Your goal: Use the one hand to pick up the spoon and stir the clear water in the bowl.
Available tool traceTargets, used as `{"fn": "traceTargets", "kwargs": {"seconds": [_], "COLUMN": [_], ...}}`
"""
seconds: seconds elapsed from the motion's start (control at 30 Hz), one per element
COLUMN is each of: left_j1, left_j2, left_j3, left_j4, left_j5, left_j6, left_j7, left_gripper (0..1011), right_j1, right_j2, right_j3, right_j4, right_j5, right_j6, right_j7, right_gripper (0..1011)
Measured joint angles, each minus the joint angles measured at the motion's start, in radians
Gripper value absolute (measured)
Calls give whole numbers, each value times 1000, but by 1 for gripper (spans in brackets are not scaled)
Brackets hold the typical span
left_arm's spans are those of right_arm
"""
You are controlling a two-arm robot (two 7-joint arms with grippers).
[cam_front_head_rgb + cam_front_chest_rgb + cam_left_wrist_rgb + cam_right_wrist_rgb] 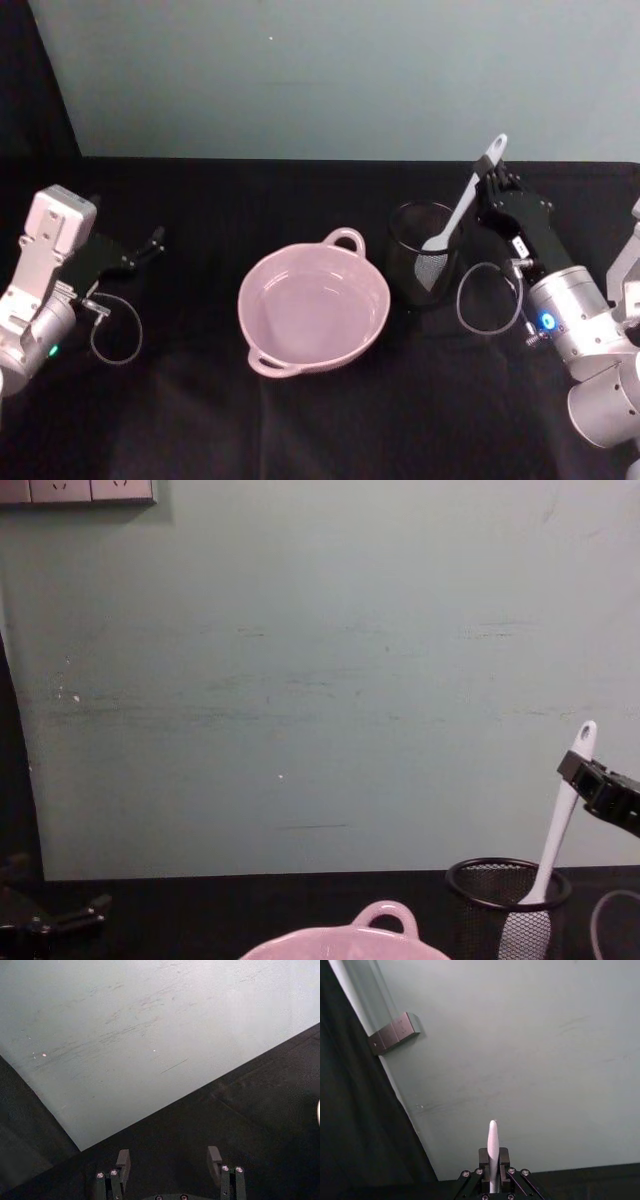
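The right gripper (492,184) is clenched on the upper handle of the spoon (463,207), whose blade sits below it in the black mesh cup (422,265). The put-back is under way; next, the spoon probably needs lowering into the cup, then releasing; the pink bowl (313,308) lies leftward of the gripper and nearer the robot. The left gripper (140,250) rests released, well apart. No writing is readable.

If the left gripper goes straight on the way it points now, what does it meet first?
Probably only the wall. The left gripper is open, and ahead of it lies bare black table, then the pale wall. Depth is unclear. The bowl sits off to its side.
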Motion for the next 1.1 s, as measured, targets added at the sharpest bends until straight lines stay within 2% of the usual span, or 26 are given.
{"fn": "traceTargets", "kwargs": {"seconds": [0.7, 0.83, 1.1], "left_j1": [0, 0, 0], "left_j2": [0, 0, 0], "left_j3": [0, 0, 0], "left_j4": [0, 0, 0], "left_j5": [0, 0, 0], "left_j6": [0, 0, 0], "left_j7": [0, 0, 0], "left_gripper": [1011, 1011, 1011], "right_j1": [-6, -6, -5], "right_j2": [-6, -6, -6], "right_j3": [8, 8, 8], "right_j4": [11, 11, 11], "right_j5": [1, 1, 0], "right_j6": [14, 14, 14], "right_j7": [-10, -10, -11], "right_gripper": [111, 171, 443]}}
